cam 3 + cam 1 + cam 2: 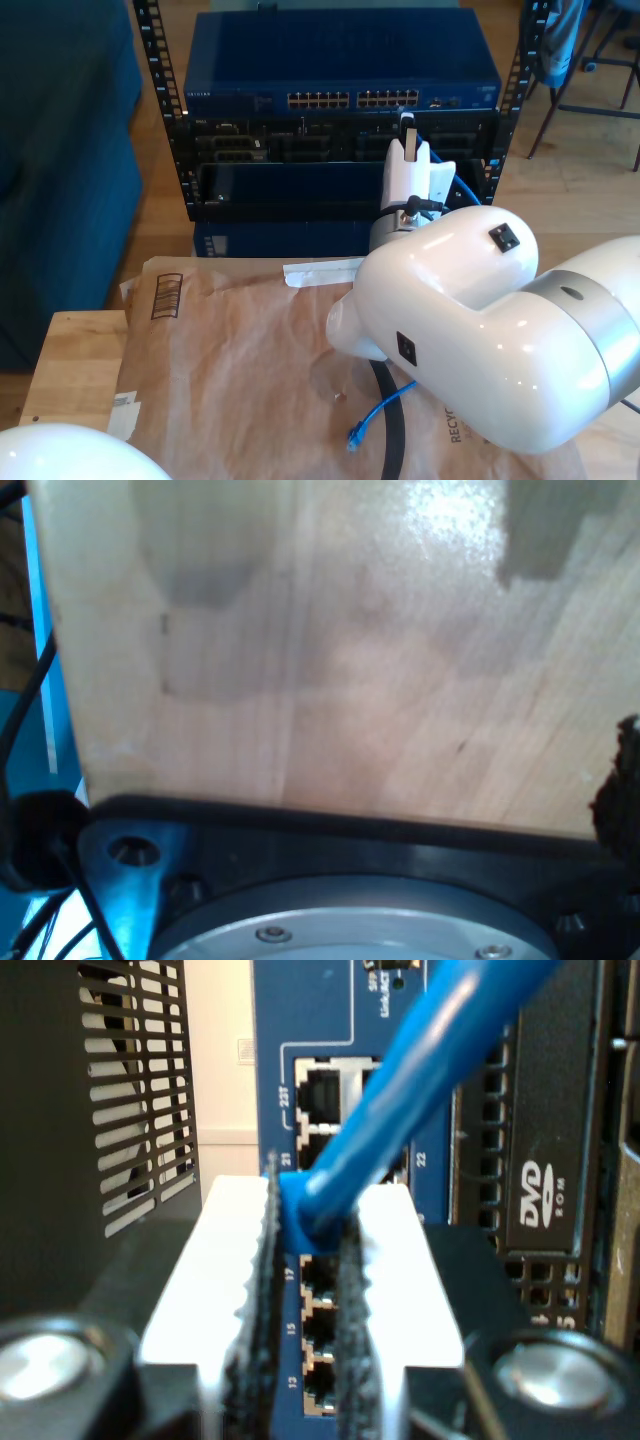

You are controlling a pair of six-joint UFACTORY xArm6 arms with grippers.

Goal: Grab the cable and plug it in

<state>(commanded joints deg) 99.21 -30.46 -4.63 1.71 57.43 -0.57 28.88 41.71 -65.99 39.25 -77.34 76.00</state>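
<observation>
Second gripper (305, 1290) clamped on cable (420, 1090) plug before switch (300, 1020) ports numbered 21, 22; "DVD ROM" (545, 1195) beside. First gripper state: open.

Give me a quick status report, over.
My second gripper shut on the cable near its plug, up at the blue switch ports. Loose cable end on the brown paper. Path looks unobstructed.

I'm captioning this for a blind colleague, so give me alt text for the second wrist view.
My second gripper is shut on the blue cable, pinching its booted end between two white fingers right in front of a blue network switch with rows of numbered ports. A DVD-ROM drive sits beside the switch.
</observation>
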